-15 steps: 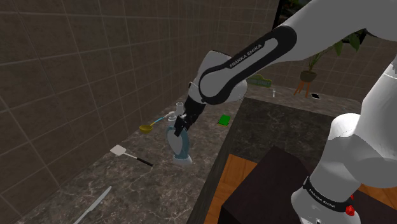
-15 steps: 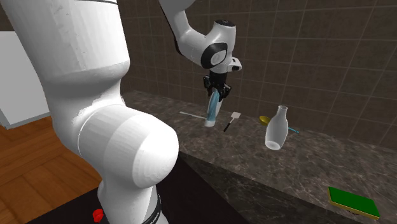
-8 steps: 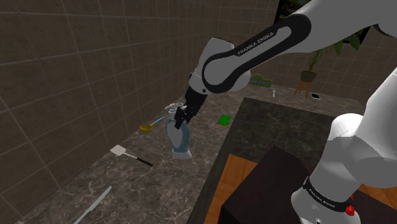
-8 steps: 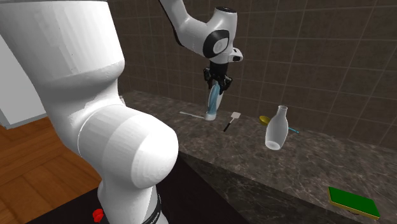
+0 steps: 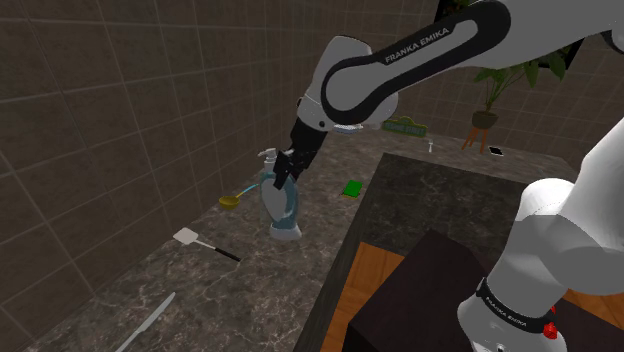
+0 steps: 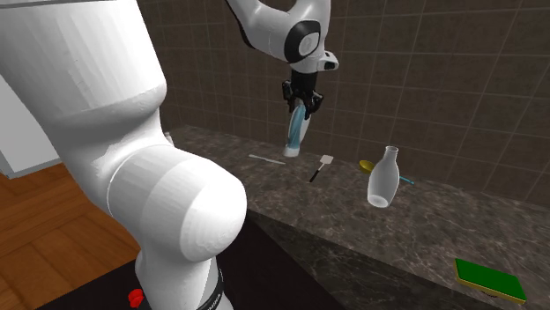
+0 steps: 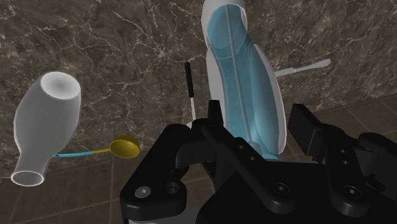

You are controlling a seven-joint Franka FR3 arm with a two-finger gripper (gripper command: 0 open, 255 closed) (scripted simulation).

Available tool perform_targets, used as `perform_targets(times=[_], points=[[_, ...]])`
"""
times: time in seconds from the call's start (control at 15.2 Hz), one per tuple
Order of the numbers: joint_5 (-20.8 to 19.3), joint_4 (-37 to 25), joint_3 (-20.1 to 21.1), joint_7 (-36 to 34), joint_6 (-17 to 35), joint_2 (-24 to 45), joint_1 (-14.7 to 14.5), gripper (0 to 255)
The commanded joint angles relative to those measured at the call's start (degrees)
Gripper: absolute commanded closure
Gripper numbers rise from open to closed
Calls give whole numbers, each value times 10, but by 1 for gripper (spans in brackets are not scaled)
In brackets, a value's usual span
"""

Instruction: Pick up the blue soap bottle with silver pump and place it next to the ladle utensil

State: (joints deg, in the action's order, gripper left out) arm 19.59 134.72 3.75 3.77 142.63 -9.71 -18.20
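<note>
Steeply downturned tool (image 6: pixel 301 102) clasps soap bottle (image 6: pixel 294 134), seemingly airborne.

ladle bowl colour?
The ladle has a yellow bowl and a light blue handle; it shows best in the wrist view.

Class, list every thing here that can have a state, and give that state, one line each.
tool: shut on the blue soap bottle
blue soap bottle: held base down, off the counter, slightly tilted
white bottle: standing upright on the counter
ladle: lying flat on the counter
spatula: lying flat on the counter
</note>
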Motion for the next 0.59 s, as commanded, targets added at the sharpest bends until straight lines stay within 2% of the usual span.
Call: perform_targets(times=[0.0,0.53], points=[[-6,-8,0,-7,-18,-10,2,255],[-23,-47,0,-28,-79,-34,7,255]])
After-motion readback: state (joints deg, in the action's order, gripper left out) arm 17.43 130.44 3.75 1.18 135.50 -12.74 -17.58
